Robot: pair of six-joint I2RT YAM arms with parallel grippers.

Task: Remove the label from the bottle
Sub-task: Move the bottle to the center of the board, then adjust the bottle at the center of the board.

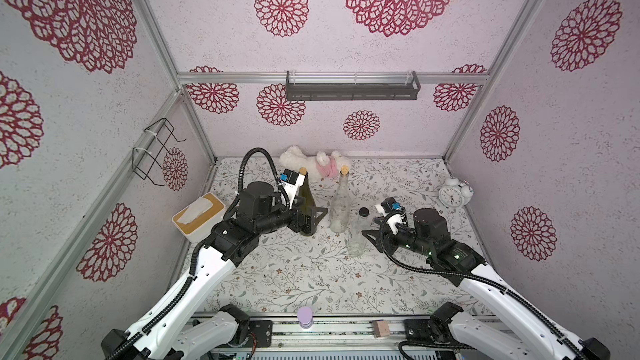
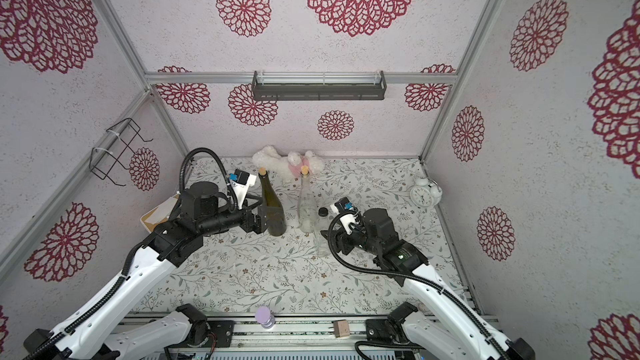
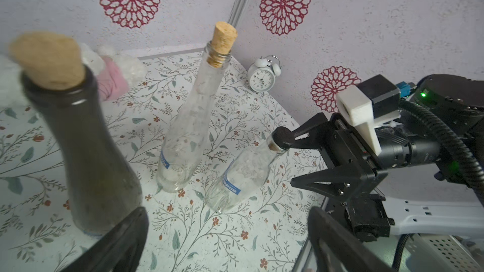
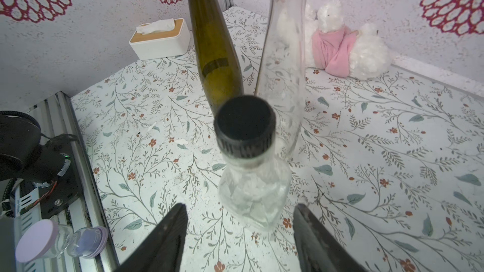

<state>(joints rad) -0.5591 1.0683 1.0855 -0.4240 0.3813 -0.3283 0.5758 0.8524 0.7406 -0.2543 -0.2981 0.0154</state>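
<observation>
Three upright bottles: green bottle [image 1: 308, 199] 9 o'clock of tall clear bottle [image 1: 339, 209], capped bottle [image 1: 356, 237] 5 o'clock. Left gripper [image 3: 227, 213] spread, empty; right gripper [image 4: 241, 206] spread (capped bottle loose between jaws).

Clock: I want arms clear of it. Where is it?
In both top views the clock stands by the right wall near the table's far corner, beyond the right arm.
</observation>
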